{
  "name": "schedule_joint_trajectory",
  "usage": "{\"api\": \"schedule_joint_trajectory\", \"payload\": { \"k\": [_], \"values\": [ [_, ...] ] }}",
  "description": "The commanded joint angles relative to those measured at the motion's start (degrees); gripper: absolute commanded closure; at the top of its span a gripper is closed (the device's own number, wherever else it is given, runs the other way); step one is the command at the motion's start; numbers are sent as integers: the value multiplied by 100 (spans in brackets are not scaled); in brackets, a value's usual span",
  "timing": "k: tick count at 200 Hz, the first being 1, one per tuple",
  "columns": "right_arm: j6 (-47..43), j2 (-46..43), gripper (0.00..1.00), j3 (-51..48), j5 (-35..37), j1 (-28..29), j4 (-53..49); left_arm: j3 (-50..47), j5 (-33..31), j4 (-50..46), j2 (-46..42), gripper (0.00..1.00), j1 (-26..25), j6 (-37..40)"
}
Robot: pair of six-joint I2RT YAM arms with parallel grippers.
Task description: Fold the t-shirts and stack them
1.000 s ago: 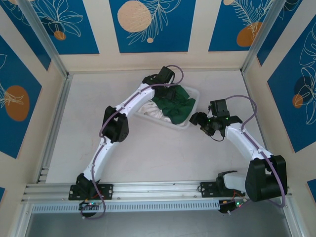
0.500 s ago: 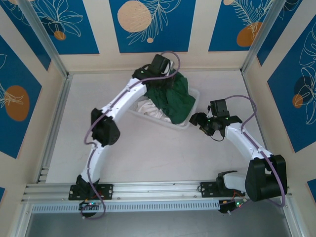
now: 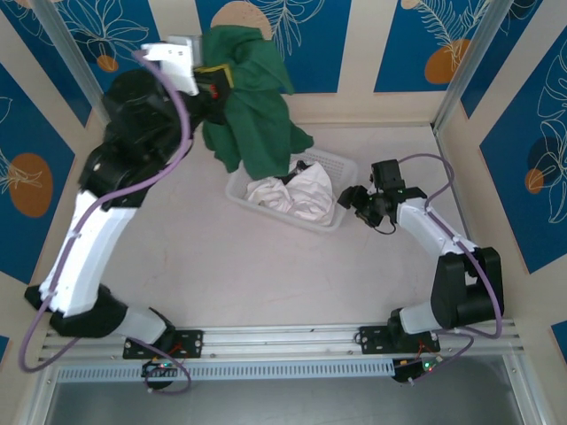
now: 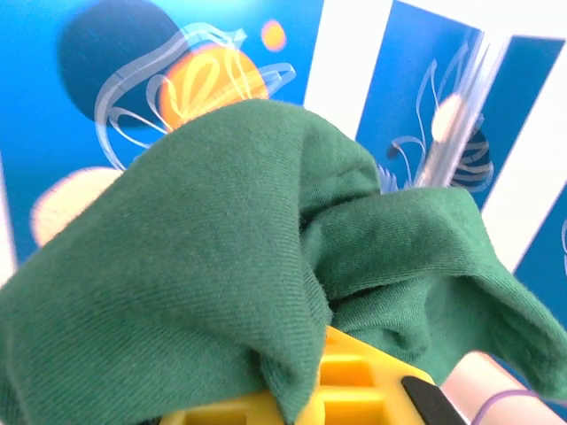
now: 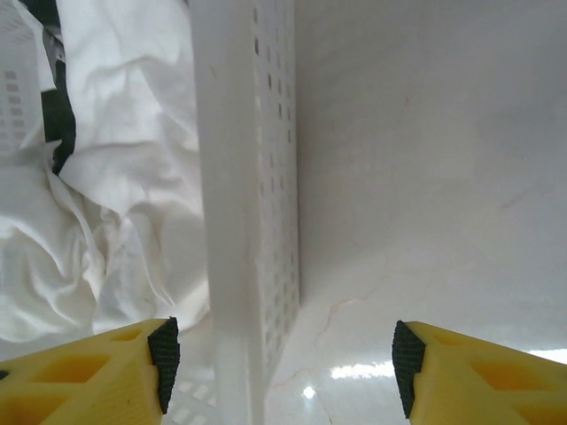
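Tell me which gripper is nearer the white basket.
Right. The right gripper is at the right end of the basket, open jaws either side of its wall; the left gripper is high above, shut on the green t-shirt.

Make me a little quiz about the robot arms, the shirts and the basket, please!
1. True or false: the dark green cloth t-shirt lies folded inside the white plastic lattice basket.
2. Pick one. What lies in the basket? A: a crumpled white cloth t-shirt. B: a red towel. C: a pair of socks.
3. Fill the gap: the right gripper has its jaws ____, one on each side of the basket's wall.

Key
1. False: it hangs in the air from the left gripper, which is shut on it.
2. A.
3. Open.
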Motion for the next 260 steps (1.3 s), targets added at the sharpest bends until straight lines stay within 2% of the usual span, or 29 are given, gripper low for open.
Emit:
{"api": "schedule_joint_trajectory", "payload": {
  "k": [1, 13, 20, 27, 32, 48, 67, 85, 101, 127, 146, 162, 175, 205, 260],
  "values": [
    [54, 339, 37, 482, 137, -6, -142, -333, -999, 78, -491, 100, 70, 199],
    [111, 599, 40, 720, 203, 17, -200, -739, -1421, 206, -905, 100, 74, 255],
    [123, 760, 48, 868, 251, 35, -260, -977, -1694, 349, -1135, 100, 69, 268],
    [233, 913, 51, 1032, 377, 56, -364, -1177, -1862, 429, -1321, 100, 88, 255],
    [309, 1025, 63, 1131, 477, 55, -477, -1264, -1961, 410, -1430, 100, 105, 233],
    [465, 1331, 77, 1391, 571, 104, -580, -1610, -2302, 207, -1703, 100, 178, -47],
    [697, 1610, 79, 1566, 620, 161, -618, -2321, -2534, 96, -2055, 100, 263, -465],
    [1322, 1684, 82, 1616, 917, 99, -839, -2969, -2543, -148, -2333, 100, 301, -835],
    [1797, 1551, 94, 1371, 981, -4, -574, -3541, -2272, -311, -2509, 100, 303, -1158],
    [2386, 1271, 95, 1268, 1353, -271, -667, -4672, -1731, -58, -2751, 100, 319, -1571],
    [2948, 884, 95, 1174, 1936, -557, -996, -5455, -1285, 291, -2819, 100, 326, -1926],
    [3366, 522, 94, 974, 2382, -797, -1110, -6158, -448, 929, -2755, 100, 329, -2134],
    [3584, 330, 95, 858, 2557, -1041, -1173, -6594, -118, 1294, -2612, 100, 324, -2252],
    [4021, 250, 93, 765, 2694, -1688, -1421, -7122, 255, 1949, -2395, 100, 325, -2003],
    [4483, 780, 92, 1064, 2917, -2148, -1682, -7561, 573, 2373, -2068, 100, 322, -1757]
  ]
}}
